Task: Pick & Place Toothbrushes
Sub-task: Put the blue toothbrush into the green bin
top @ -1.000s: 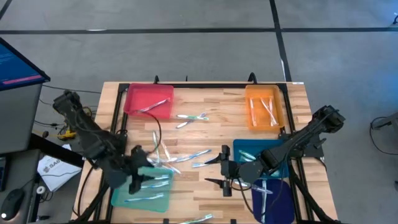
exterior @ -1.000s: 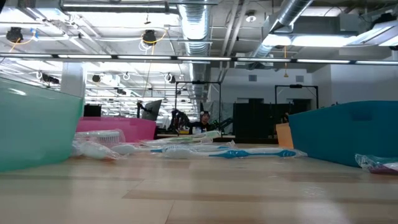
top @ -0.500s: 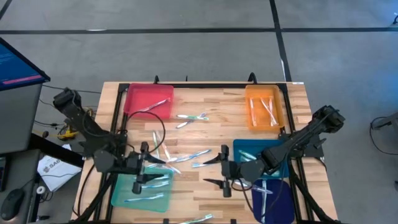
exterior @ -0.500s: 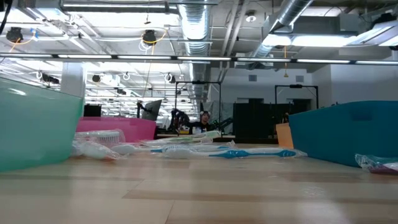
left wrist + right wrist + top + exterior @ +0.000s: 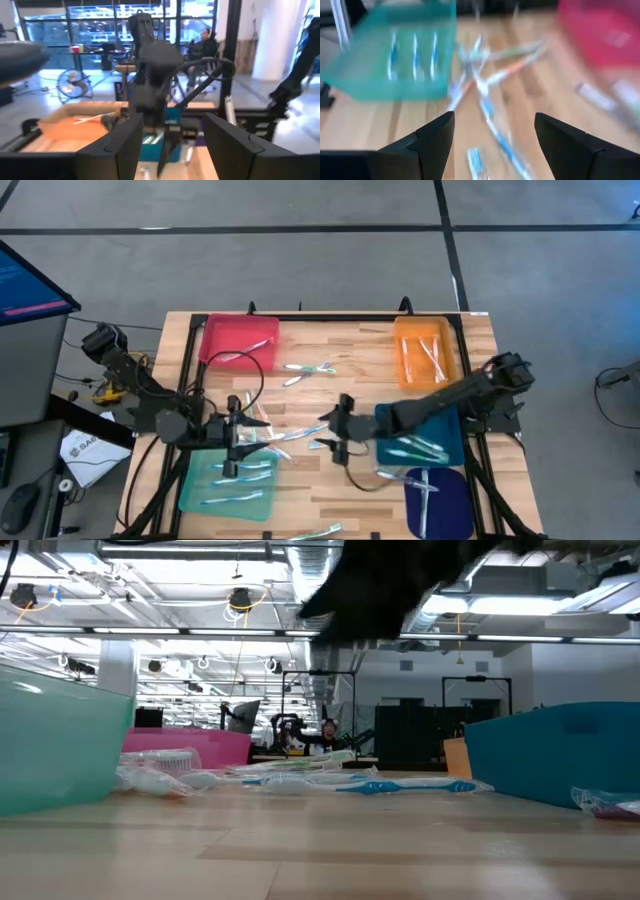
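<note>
Everywhere thin plastic toothbrushes on grained wood.

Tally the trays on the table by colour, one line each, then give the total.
Red tray: 1
Orange tray: 1
Light teal tray: 1
Dark teal tray: 1
Purple tray: 1
Total: 5

Pale, blue-accented toothbrushes lie scattered flat mid-table, apparently also in trays.
</note>
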You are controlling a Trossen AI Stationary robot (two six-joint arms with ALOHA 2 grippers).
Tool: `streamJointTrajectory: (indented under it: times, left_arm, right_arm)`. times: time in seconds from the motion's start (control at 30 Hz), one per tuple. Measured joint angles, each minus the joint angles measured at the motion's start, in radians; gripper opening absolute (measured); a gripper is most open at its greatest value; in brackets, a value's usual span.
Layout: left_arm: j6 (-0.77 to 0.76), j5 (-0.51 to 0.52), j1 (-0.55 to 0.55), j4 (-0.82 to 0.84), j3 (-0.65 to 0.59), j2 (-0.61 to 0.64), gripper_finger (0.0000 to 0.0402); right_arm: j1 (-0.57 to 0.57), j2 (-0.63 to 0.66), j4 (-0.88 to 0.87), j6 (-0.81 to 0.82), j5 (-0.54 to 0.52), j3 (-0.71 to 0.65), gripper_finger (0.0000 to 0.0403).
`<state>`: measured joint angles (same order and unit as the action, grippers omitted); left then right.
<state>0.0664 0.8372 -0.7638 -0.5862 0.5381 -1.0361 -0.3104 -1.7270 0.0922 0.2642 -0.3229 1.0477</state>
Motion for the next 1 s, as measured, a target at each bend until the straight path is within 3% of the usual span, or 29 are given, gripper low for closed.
streamJointTrajectory:
  times: [0.1, 0.47, 0.67, 0.9, 1.0]
  left_arm:
    - [0.047, -0.035, 0.026, -0.003, -0.002, 0.002, 0.02]
    - [0.072, -0.346, 0.156, -0.015, -0.002, 0.041, 0.02]
    - [0.092, -0.372, 0.167, -0.013, -0.002, 0.041, 0.02]
    - [0.11, -0.373, 0.168, -0.005, -0.002, 0.042, 0.02]
    - [0.11, -0.373, 0.17, -0.005, -0.002, 0.042, 0.02]
  right_arm:
    - [0.053, -0.077, -0.019, 0.016, 0.111, 0.0, 0.027]
    - [0.188, -0.235, -0.028, -0.143, 0.161, 0.0, 0.027]
    - [0.184, -0.243, -0.039, -0.194, 0.225, 0.0, 0.027]
    - [0.138, -0.235, -0.027, -0.294, 0.173, 0.026, 0.027]
    - [0.126, -0.295, -0.023, -0.321, 0.14, 0.05, 0.027]
